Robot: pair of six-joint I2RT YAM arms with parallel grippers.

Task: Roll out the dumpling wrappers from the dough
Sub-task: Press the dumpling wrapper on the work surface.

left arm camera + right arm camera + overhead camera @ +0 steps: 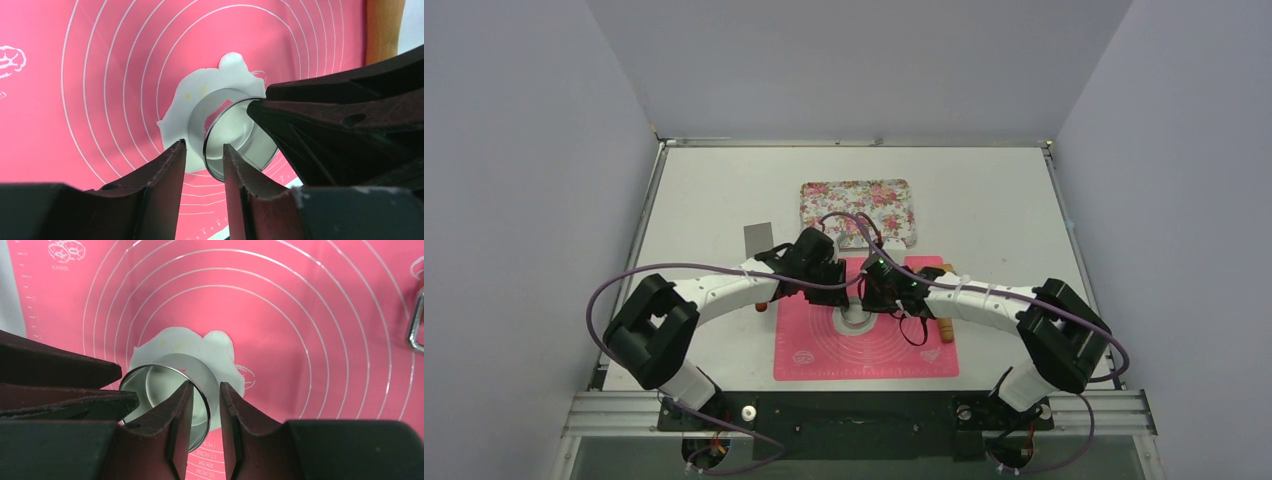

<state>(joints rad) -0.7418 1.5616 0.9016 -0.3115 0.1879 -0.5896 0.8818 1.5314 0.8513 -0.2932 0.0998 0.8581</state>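
Dough, a ragged white sheet, lies at the centre of the pink silicone mat beneath a metal ring cutter. The left end effector straddles the cutter's wall with its fingers apart and a gap showing on one side. The right end effector straddles another part of the wall closely; whether it pinches cannot be told. Only the wrist views show the dough's outline. Only the top view shows the floral tray behind the mat. A wooden rolling pin lies at the mat's right edge. The counter is white and the walls are pale.
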